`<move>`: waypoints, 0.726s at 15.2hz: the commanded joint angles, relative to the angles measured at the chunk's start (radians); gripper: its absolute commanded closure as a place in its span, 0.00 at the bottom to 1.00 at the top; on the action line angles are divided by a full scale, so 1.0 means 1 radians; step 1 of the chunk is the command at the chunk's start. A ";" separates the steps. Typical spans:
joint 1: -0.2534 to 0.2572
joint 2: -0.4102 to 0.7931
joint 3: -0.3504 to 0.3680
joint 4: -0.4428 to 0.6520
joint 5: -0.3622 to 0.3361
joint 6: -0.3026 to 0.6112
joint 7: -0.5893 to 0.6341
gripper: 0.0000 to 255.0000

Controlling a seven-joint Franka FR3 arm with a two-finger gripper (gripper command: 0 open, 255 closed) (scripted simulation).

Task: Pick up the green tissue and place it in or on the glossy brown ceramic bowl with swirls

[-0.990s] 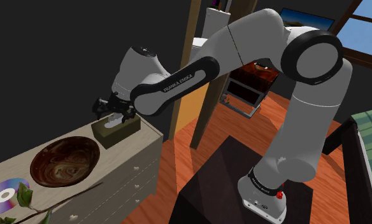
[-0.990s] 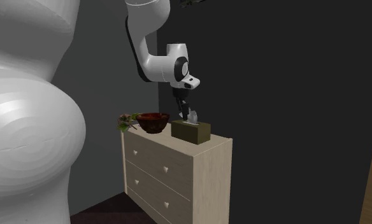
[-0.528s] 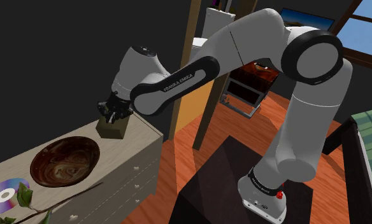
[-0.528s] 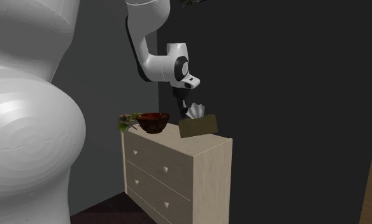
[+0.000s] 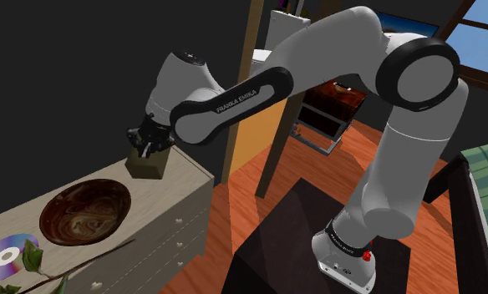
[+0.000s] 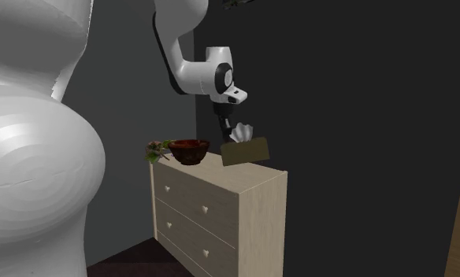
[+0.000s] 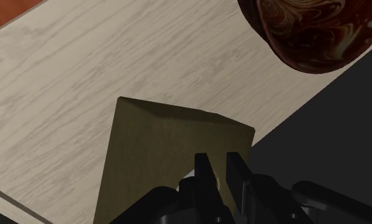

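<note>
An olive-green tissue box [image 5: 148, 164] with a white tissue [image 6: 242, 134] sticking out of its top hangs tilted just over the pale wooden dresser [image 5: 184, 179]. My gripper [image 5: 146, 150] is shut on it at the top. In the wrist view the fingers [image 7: 207, 175] clasp a pale sliver at the edge of the box [image 7: 172, 153]. The glossy brown swirled bowl [image 5: 85, 210] stands on the dresser toward the shoulder view's lower left of the box. It also shows as the bowl [image 6: 189, 149] and the bowl [image 7: 312, 32].
A shiny disc [image 5: 7, 253] and a leafy sprig [image 5: 33, 263] lie beyond the bowl on the dresser. A dark wall backs the dresser. A wooden post [image 5: 276, 142] and the dark stand [image 5: 276, 242] are on the floor side. A big white shape [image 6: 31, 157] covers the second exterior view's left.
The fingers have shut on the tissue box. The box, which lay flat on the dresser, has tilted and risen slightly with the hand.
</note>
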 commanded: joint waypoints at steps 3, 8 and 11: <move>-0.005 -0.028 0.006 0.022 0.015 -0.049 -0.009 1.00; -0.010 -0.060 0.011 0.052 0.030 -0.109 -0.017 1.00; -0.012 -0.077 0.013 0.072 0.038 -0.146 -0.021 1.00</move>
